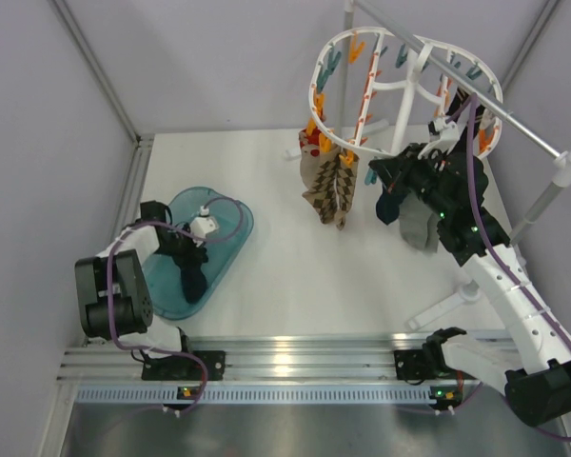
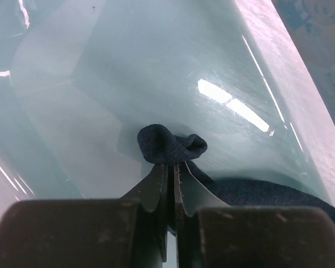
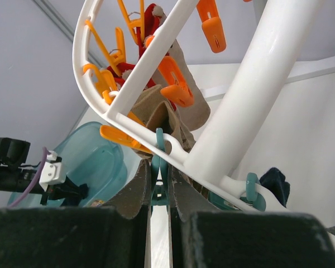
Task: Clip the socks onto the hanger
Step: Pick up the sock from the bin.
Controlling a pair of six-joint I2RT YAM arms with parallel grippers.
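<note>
The left claw (image 2: 171,174) pinches a dark navy sock (image 2: 168,143) inside the teal tub (image 2: 95,84). The right claw (image 3: 159,192) squeezes a teal peg (image 3: 159,149) on the hanger (image 3: 257,84).

The left gripper (image 2: 171,167) is reaching down low, clamped tight; the right gripper (image 3: 159,170) is stretching up high, squeezing.

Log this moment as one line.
left gripper: shut on navy sock in tub | right gripper: shut on teal peg of hanger | zigzag socks: hanging from hanger
</note>
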